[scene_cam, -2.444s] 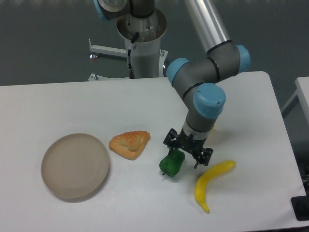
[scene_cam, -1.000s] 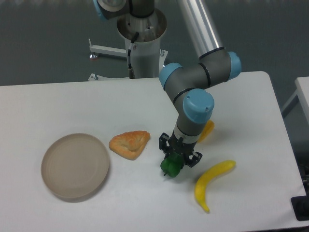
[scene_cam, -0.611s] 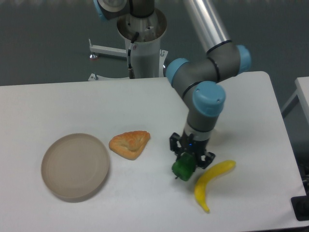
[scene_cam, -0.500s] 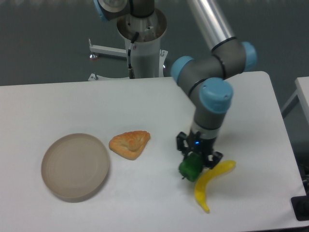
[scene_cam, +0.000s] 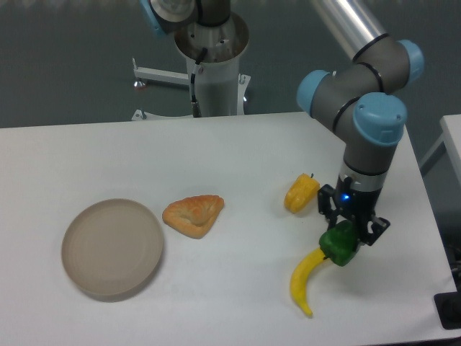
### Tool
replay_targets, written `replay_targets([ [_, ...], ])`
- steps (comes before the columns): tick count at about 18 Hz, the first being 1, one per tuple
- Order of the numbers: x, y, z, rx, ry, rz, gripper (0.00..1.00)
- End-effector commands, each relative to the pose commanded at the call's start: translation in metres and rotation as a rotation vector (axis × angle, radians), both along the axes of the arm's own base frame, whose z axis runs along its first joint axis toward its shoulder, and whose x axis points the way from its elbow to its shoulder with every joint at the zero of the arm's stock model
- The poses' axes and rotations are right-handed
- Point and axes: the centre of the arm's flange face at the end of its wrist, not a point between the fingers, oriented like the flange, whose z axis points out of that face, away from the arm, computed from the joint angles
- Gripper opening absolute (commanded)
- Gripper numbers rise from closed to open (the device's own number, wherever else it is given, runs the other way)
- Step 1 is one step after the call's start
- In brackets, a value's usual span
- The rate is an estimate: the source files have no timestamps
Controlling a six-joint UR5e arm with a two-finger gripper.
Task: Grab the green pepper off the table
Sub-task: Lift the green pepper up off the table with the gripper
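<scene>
While our black two-finger gripper (scene_cam: 347,232) hangs near the right edge of the large flat white table (scene_cam: 216,151), its fingers are clamped on the small glossy dark-green toy pepper (scene_cam: 338,245), which covers the upper end of the curved yellow toy banana (scene_cam: 305,278). We see a yellow-orange toy pepper (scene_cam: 300,193) lying just to the left of the gripper. Well apart to the left rest a golden triangular toy pastry (scene_cam: 193,214) and a round beige plate (scene_cam: 112,247).
</scene>
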Motion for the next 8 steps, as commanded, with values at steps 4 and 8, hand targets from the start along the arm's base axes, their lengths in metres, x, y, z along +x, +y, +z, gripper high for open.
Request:
replay_targets([
  [4, -0.0023, 0.0014, 0.0, -0.002, 0.006, 0.0, 0.44],
  [8, -0.0013, 0.0018, 0.0012, -0.002, 0.007, 0.0, 0.44],
])
